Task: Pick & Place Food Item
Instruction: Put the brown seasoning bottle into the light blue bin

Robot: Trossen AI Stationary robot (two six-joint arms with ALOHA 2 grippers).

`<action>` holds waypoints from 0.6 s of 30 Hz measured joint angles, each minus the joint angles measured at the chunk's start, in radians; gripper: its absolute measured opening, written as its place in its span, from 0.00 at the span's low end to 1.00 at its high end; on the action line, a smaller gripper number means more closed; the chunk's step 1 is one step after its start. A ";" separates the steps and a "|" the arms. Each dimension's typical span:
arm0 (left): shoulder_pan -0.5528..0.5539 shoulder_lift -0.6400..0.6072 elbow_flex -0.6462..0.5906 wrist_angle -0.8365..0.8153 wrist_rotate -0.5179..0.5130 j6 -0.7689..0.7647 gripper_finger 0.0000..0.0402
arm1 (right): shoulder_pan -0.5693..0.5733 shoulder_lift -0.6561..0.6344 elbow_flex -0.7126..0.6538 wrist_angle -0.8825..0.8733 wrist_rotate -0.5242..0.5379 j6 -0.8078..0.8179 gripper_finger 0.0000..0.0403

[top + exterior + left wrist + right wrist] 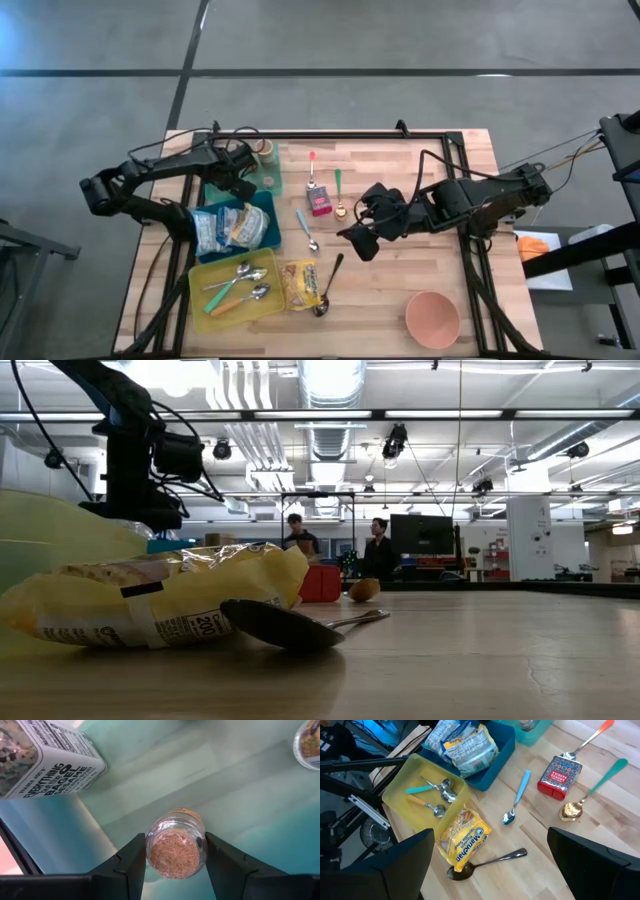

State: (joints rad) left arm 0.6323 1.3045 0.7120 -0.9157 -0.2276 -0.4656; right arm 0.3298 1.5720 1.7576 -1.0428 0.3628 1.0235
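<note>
We've got the left claw [175, 854] clamped on a small glass jar [176, 845], one finger on each side, hanging over the teal bin [240, 785] at the counter's back-left. So pick looks done, place still to go: the jar isn't set down yet, as far as we can judge. It's clear glass, round, packed w/ tan granules, seasoning prob.; the lid isn't visible from here. Beside it in the bin lies a bagel-seasoning box [45, 760], and another jar [309, 742] peeks in at the edge.

Right claw [362, 228] waits mid-counter, fingers spread wide, nothing in them. Below it sit a ramen pack [465, 840], loose spoons and a red tin [560, 776]. Those may be next, but we can't tell.
</note>
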 joint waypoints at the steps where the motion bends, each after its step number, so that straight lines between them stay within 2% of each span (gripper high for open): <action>1: 0.002 0.000 0.000 0.001 -0.001 0.000 0.42 | 0.000 0.000 0.000 0.000 -0.001 -0.001 0.95; 11: 0.008 0.001 0.001 0.007 0.029 0.000 0.43 | 0.000 0.000 0.000 0.000 -0.004 -0.003 0.95; 18: 0.009 0.001 0.002 0.007 0.044 0.000 0.63 | 0.000 0.000 0.000 0.000 -0.004 -0.006 0.95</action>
State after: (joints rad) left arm 0.6411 1.3052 0.7138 -0.9089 -0.1833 -0.4660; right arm 0.3298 1.5723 1.7576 -1.0428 0.3588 1.0172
